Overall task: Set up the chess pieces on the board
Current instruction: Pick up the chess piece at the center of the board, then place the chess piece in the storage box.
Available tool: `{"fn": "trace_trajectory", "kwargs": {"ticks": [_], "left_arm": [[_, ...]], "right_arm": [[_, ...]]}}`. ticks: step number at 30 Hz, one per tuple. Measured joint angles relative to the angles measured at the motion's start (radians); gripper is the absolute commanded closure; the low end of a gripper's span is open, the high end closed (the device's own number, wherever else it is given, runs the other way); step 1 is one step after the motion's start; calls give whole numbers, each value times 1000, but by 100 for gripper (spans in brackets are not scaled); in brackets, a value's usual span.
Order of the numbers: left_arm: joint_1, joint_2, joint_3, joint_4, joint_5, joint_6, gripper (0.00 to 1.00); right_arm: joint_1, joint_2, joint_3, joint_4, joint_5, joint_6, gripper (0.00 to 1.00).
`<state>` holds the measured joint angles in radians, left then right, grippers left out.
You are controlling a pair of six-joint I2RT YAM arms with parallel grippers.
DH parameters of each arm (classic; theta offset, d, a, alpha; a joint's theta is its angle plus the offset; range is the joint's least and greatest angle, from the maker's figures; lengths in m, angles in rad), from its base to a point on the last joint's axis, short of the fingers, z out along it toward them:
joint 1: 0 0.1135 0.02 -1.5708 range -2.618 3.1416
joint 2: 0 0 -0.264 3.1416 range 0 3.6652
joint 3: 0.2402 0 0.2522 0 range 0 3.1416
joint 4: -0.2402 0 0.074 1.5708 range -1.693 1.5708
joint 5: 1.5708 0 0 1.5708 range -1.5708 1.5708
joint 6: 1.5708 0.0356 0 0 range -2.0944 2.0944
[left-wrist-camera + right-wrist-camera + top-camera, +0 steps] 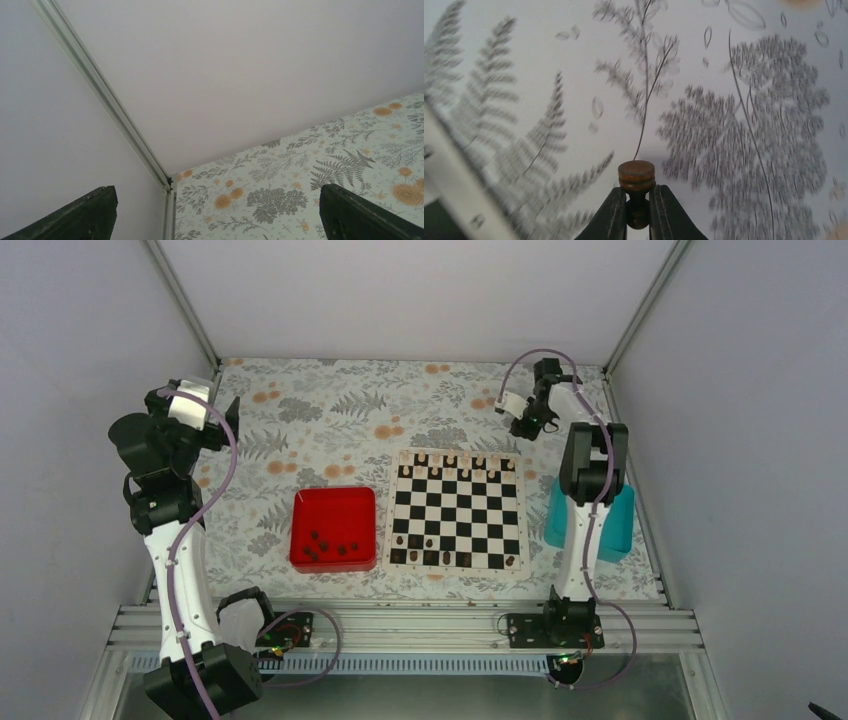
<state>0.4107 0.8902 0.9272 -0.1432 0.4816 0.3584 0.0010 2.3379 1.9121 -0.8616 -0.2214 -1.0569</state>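
Note:
In the right wrist view my right gripper is shut on a dark brown chess piece, pinching its thin neck with the round base sticking out past the tips. From above, that gripper hangs over the flowered cloth just beyond the far right corner of the board. A few dark pieces stand on the board's near rows. Several more dark pieces lie in the red tray left of the board. My left gripper is raised at the far left, open and empty, its fingertips wide apart.
A row of pale-topped pieces lines the board's far edge. A teal tray sits right of the board, partly hidden by the right arm. White walls with metal posts enclose the table on three sides.

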Motion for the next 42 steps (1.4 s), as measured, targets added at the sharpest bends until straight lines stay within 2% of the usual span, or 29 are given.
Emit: {"fn": "trace_trajectory", "kwargs": {"ticks": [4, 12, 17, 25, 29, 33, 42], "left_arm": [[0, 7, 2, -3, 8, 0, 0], [0, 40, 47, -35, 26, 24, 0], [0, 40, 53, -69, 53, 51, 0], [0, 36, 50, -82, 81, 76, 0], [0, 26, 36, -80, 102, 76, 0], [0, 26, 36, -87, 121, 76, 0], [0, 32, 106, -155, 124, 82, 0]], "right_arm": [[0, -114, -48, -71, 60, 5, 92], [-7, -533, -88, -264, 264, -78, 91], [-39, -776, -376, -344, 470, -174, 93], [-82, -966, -736, -402, 715, -287, 94], [-82, -972, -872, -379, 785, -283, 94], [-82, -837, -973, -324, 845, -246, 93], [-83, -585, -832, -223, 899, -159, 92]]}}
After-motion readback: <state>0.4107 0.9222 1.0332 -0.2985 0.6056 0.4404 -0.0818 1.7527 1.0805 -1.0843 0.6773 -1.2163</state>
